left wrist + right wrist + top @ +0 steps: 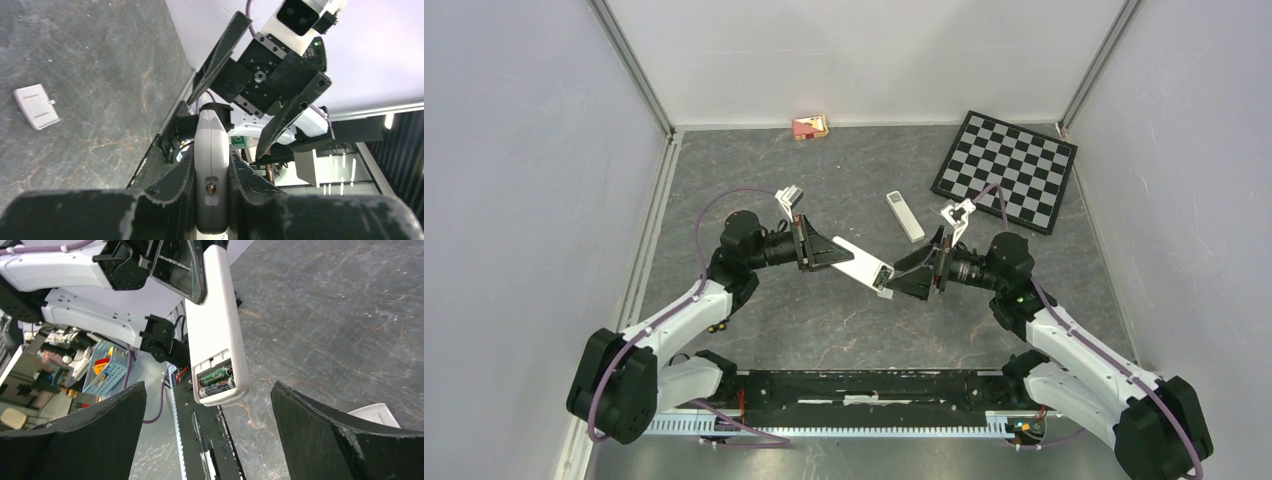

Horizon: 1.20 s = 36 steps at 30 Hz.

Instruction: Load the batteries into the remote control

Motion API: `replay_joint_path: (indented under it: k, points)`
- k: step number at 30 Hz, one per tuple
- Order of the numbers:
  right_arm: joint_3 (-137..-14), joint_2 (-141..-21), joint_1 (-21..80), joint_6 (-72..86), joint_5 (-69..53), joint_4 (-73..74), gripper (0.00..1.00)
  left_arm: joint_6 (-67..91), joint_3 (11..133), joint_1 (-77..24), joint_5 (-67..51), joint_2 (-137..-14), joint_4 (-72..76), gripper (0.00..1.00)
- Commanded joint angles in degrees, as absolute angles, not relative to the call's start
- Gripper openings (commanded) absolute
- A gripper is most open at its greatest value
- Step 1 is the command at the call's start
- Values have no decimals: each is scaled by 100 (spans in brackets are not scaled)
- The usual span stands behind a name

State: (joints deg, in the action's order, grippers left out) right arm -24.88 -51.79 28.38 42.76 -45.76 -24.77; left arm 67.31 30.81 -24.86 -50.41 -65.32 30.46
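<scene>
Two batteries (216,380) lie side by side in the open bay at the remote control's (217,325) free end.
I see the left gripper (834,253) clenched on the remote control's other end, holding it above the table (824,320); the right gripper (899,280) faces the battery end, jaws spread wide, grasping nothing. The white battery cover (36,106) lies flat on the table.

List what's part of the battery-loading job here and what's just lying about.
Job:
- remote, held in the left gripper
- two batteries seated in its open compartment
- right gripper, open, facing that end
- white cover piece lying loose, likely the battery lid

Lying about:
- chessboard
- small red box at the far edge
</scene>
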Motion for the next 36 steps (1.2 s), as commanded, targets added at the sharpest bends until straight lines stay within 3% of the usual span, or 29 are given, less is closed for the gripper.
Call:
replay_joint_path:
  k: [1, 3, 7, 10, 15, 24, 36]
  points:
    - [-2848, -4951, 2837, 3787, -3709, -1784, 98, 5774, 3116, -2470, -4688, -6186, 2609, 2]
    - [-3117, -4942, 2839, 3500, -2949, -1006, 96, 5346, 3096, -2461, -4433, -5953, 2152, 2]
    - [-3497, -5152, 2933, 3330, -1211, 243, 77, 4670, 2958, -2463, -3466, -5370, 1272, 2]
    - [-4016, -5917, 3552, 3277, 2, 1008, 65, 4380, 2926, -2465, -2352, -4906, 391, 2]
    - [-4802, -7312, 4645, 3436, 1575, 1898, 62, 4081, 2973, -2459, -969, -4188, -849, 2]
    - [-5906, -9064, 5489, 3917, 2509, 2540, 53, 3888, 2891, -2461, -260, -3405, -1454, 2]
    - [-6488, -10090, 5588, 4310, 2447, 3025, 34, 3894, 2797, -2457, -263, -3192, -1507, 2]
